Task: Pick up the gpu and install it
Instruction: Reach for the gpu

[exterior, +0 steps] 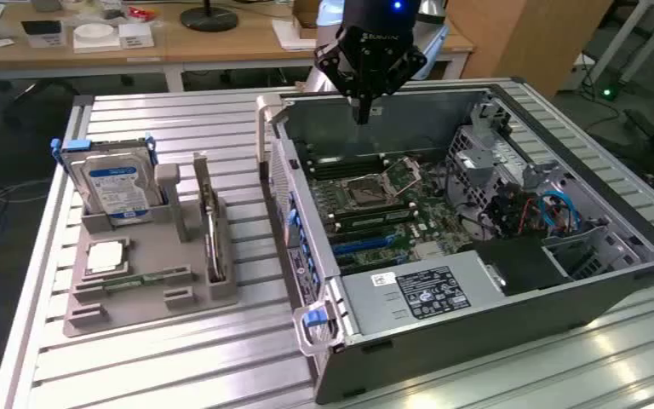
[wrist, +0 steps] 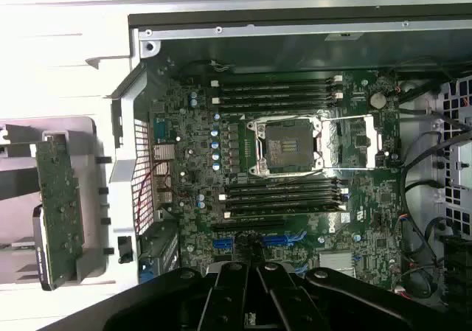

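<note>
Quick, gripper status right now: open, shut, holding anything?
Gripper: shut, holding nothing, hanging over the open computer case. The gpu stands in the gray rack.

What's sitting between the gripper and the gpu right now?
Exterior view: the case wall and a bare strip of slatted table lie between the gripper and the gpu, which stands on edge in its gray holder.

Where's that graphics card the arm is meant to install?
The gpu stands on edge in the grey holder on the exterior view's left, between the hard drive and the open computer case.
</note>
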Robot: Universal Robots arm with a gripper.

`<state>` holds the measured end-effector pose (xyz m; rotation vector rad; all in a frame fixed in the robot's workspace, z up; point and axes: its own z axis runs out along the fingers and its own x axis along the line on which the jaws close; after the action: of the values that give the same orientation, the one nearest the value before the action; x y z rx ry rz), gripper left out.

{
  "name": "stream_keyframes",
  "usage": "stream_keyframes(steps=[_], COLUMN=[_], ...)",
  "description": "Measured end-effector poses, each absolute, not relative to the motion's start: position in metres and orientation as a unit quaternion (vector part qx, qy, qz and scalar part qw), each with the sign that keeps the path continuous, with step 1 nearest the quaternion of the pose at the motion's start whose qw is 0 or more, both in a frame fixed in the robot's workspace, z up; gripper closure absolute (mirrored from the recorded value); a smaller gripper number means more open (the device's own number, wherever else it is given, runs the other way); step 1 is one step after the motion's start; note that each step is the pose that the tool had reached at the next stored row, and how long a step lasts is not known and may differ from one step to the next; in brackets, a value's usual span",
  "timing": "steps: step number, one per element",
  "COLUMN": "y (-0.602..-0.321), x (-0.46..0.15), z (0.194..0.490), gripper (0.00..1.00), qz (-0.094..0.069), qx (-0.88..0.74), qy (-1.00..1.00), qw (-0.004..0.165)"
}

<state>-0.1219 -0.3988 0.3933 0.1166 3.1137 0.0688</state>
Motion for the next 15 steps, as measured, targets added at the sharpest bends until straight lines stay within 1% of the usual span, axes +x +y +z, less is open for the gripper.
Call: stream_keyframes(steps=[15], y=[-0.3989], x=[-0.1282], z=[0.3933], gripper=[0.89], qz=[0.022], qx=[0.037], qy=[0.999], qw=[0.012])
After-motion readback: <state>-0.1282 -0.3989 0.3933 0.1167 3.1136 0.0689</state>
